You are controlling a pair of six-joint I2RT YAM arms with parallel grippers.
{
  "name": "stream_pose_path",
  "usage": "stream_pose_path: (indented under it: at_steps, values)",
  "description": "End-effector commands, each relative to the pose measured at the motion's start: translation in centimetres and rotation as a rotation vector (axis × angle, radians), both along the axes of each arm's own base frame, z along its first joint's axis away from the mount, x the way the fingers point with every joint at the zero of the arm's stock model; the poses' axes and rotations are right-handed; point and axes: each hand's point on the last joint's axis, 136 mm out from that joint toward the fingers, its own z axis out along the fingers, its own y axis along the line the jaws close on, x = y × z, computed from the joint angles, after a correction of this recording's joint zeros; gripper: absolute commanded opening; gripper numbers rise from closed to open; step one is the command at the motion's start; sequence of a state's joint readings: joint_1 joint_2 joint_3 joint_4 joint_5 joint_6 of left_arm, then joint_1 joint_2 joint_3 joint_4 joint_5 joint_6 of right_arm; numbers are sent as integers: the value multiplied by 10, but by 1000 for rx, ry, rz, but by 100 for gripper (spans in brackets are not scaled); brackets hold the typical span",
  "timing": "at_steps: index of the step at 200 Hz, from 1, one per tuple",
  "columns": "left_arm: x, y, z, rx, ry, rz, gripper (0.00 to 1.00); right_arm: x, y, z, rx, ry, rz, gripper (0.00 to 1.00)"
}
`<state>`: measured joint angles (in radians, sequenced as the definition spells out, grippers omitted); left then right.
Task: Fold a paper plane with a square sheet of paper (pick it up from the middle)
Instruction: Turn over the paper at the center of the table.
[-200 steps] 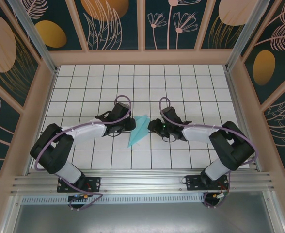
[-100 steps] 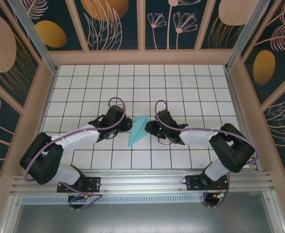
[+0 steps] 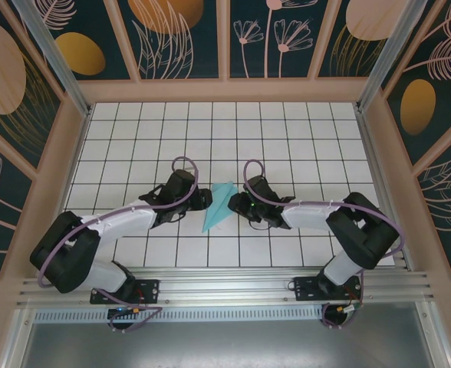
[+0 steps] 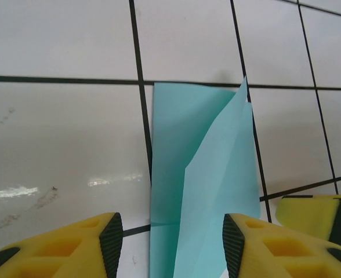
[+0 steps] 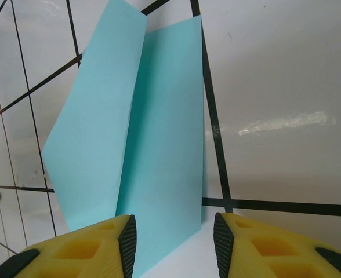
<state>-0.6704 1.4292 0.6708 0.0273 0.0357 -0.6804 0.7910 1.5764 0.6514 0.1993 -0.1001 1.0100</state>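
plane [image 3: 218, 205] mid-frame | left gripper [image 3: 204, 199] part open, unclamped, astride left edge | right gripper [image 3: 235, 205] likewise, right edge | tiles [image 3: 225, 138] above

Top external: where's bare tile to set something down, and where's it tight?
Free: the far tile rows along the back wall; the near-centre tiles between the folded paper and the front rail. Crowded: the middle band, where the left gripper and right gripper flank the paper, left arm and right arm covering the sides.
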Motion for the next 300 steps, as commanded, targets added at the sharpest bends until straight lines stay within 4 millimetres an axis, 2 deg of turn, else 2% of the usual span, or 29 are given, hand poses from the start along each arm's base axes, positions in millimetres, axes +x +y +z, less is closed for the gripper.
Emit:
stream_pose_path:
  at_steps: [1,58,116,149,174,222,300]
  values:
    - [-2,-13,-3,-26,13,-58,53,0,4,-3,34,14,-5,44]
    - [-4,-20,-17,-12,72,-90,53,-1,7,-7,67,30,-5,44]
    - [-9,-19,-32,11,117,-96,49,-3,11,-14,74,56,11,44]
    - [-12,-18,-37,17,140,-102,42,-1,17,-8,112,45,25,43]
    - [-15,-17,-43,25,158,-101,40,1,18,-5,127,37,21,43]
    - [-22,-15,-49,13,185,-93,36,5,22,0,164,29,18,44]
    - [-31,-19,-53,-76,238,-59,35,4,23,-8,191,67,-11,45]
